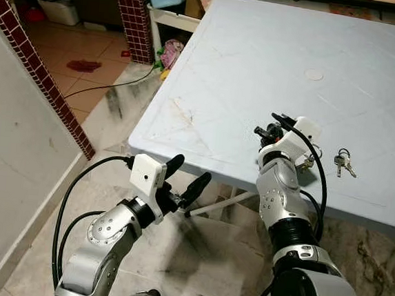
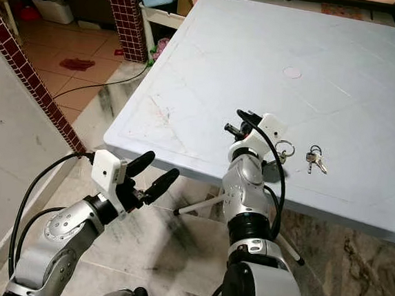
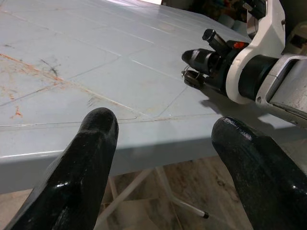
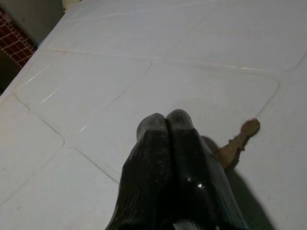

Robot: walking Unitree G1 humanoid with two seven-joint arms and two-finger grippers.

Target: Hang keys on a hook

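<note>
Keys [image 1: 343,162] are seen lying right of centre on the pale table [image 1: 246,62], just beside the right gripper [image 4: 165,120], whose fingers are pressed together; the left gripper [image 1: 184,176] is held spread wide just off the table edge, lower left.

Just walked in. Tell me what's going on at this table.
The robot stands at the edge of a pale blue table, where a bunch of keys lies untouched. Its right hand is over the tabletop beside the keys, fingers shut and holding a key. The left hand hovers open just off the table's edge. A key is already picked up.
</note>
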